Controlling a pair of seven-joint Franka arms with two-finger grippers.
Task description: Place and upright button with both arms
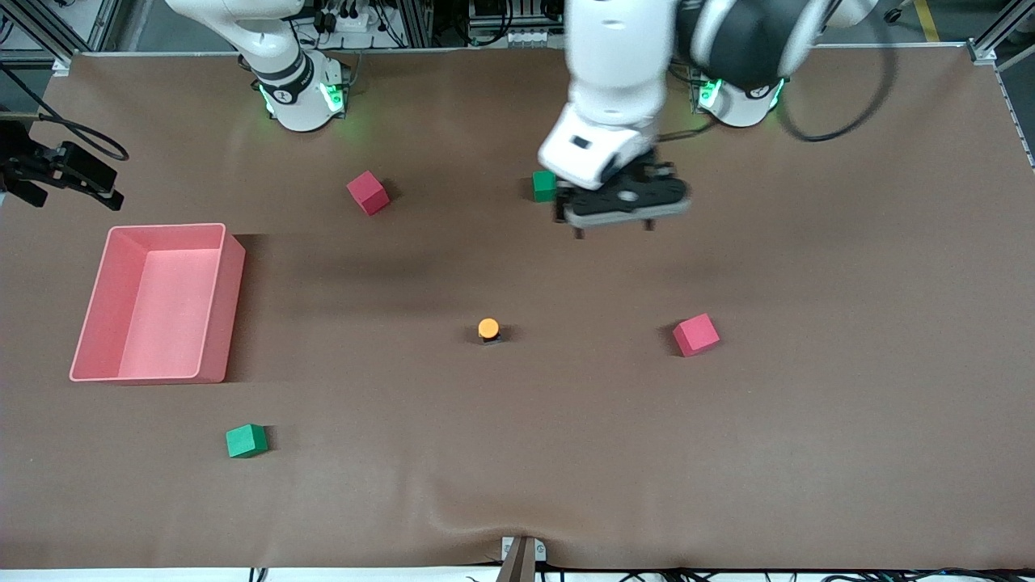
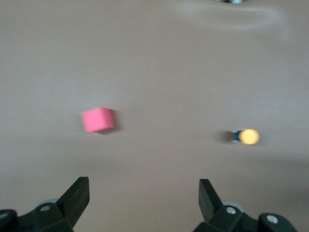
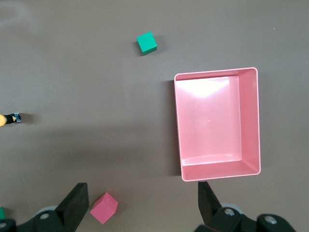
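Note:
The button (image 1: 488, 329) is on the brown table near its middle, its round orange cap facing up over a stubby black body. It also shows in the left wrist view (image 2: 246, 137) and at the edge of the right wrist view (image 3: 10, 118). My left gripper (image 1: 614, 231) hangs open and empty above the table, beside a green cube (image 1: 543, 186); its fingers (image 2: 79, 191) stand wide apart with bare table between them. The right gripper (image 3: 142, 188) is at the left edge of the front view; in its wrist view it is open and empty, high over the table near a red cube (image 3: 104, 208).
A pink bin (image 1: 166, 229) stands toward the right arm's end of the table, its rim (image 3: 215, 72) in the right wrist view. One red cube (image 1: 368, 192) lies near the right arm's base and another (image 1: 695, 335) beside the button. A second green cube (image 1: 246, 440) lies nearer the front camera.

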